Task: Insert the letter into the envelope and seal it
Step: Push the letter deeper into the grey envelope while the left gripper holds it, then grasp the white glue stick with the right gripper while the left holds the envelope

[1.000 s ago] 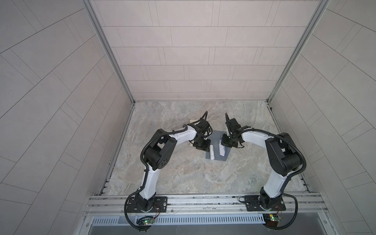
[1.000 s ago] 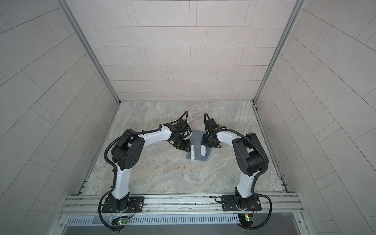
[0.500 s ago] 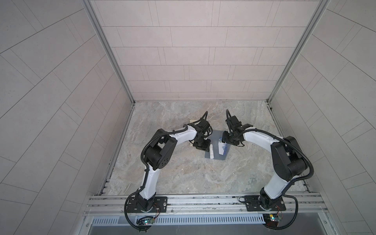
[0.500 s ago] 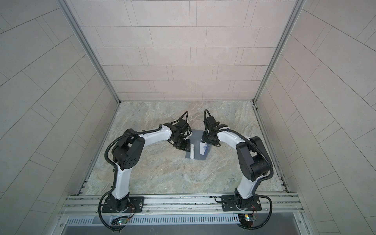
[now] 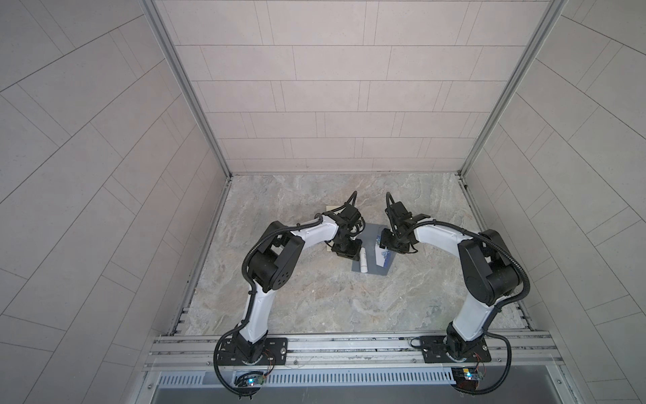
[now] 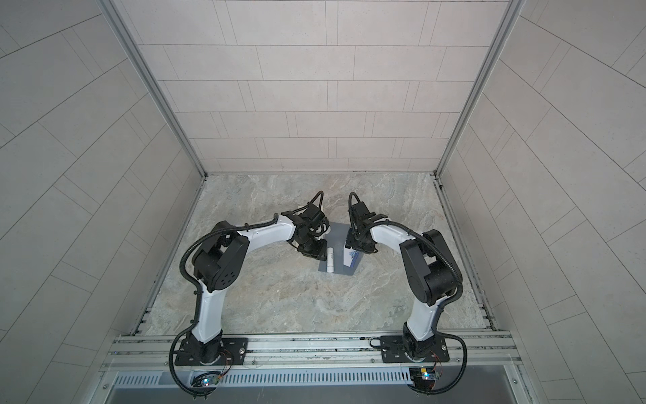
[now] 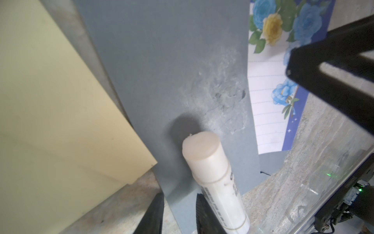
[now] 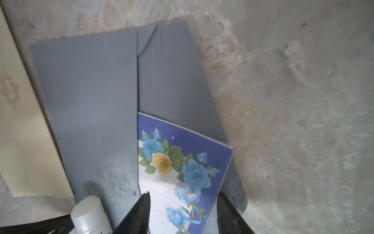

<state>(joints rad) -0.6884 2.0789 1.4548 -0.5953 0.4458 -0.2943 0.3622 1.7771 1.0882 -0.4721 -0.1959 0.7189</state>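
- Marble table (image 5: 314, 300): the work sits mid-table, between the two arms.
- Grey envelope (image 8: 91, 91): lies flat. The pocket mouth runs along its length and faces the robot's right. The grey panel beyond the mouth looks like the open flap.
- Cream sheet (image 7: 50, 101): just beside the envelope on the left-arm side.
- Floral letter (image 8: 182, 162): one long edge is tucked under the pocket edge, and the rest lies out over the flap. Its long axis runs roughly along the mouth but is skewed, so one corner juts out.
- Glue stick (image 7: 212, 172): lies on the pocket, also along the mouth, just beside the left gripper (image 7: 179, 195).
- Right gripper (image 8: 184, 194): directly over the exposed letter, fingers (image 8: 141, 214) apart, gripping nothing. It is the nearer arm. The likely next push is toward the left arm, into the pocket.
- Left gripper: at the envelope's outer edge, fingers (image 7: 153, 214) apart with that edge between them. Contact unclear.
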